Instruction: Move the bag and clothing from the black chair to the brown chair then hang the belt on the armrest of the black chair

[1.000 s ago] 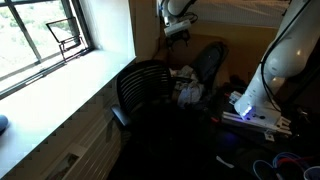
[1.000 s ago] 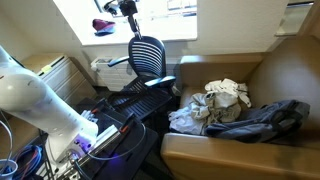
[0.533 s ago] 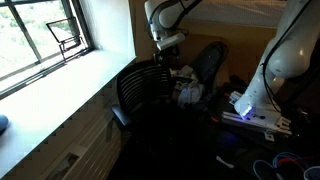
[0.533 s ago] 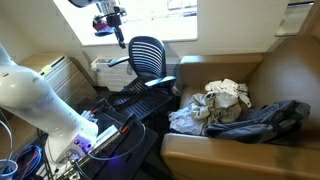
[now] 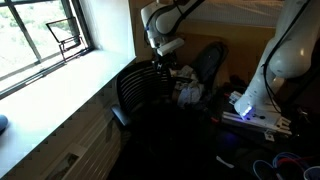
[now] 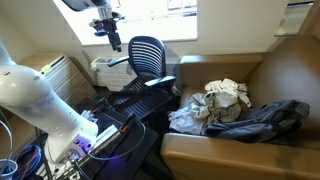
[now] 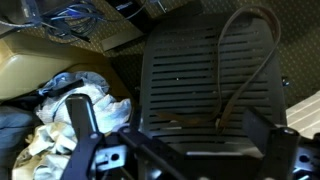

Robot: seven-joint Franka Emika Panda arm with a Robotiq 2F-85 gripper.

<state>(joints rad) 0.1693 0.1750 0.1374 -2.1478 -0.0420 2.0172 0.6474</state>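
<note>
The black chair stands by the window wall. The wrist view looks down on its ribbed surface, where a thin brown belt lies in a loop. My gripper hangs above the chair, open and holding nothing. Light crumpled clothing and a dark bag lie on the brown chair.
A windowsill and window run along one side. The arm's white base stands near a stand with cables. More cables lie on the floor.
The gripper has come down and moved sideways, above the black chair. Its jaws stayed open. The clothing, bag and belt have not moved.
</note>
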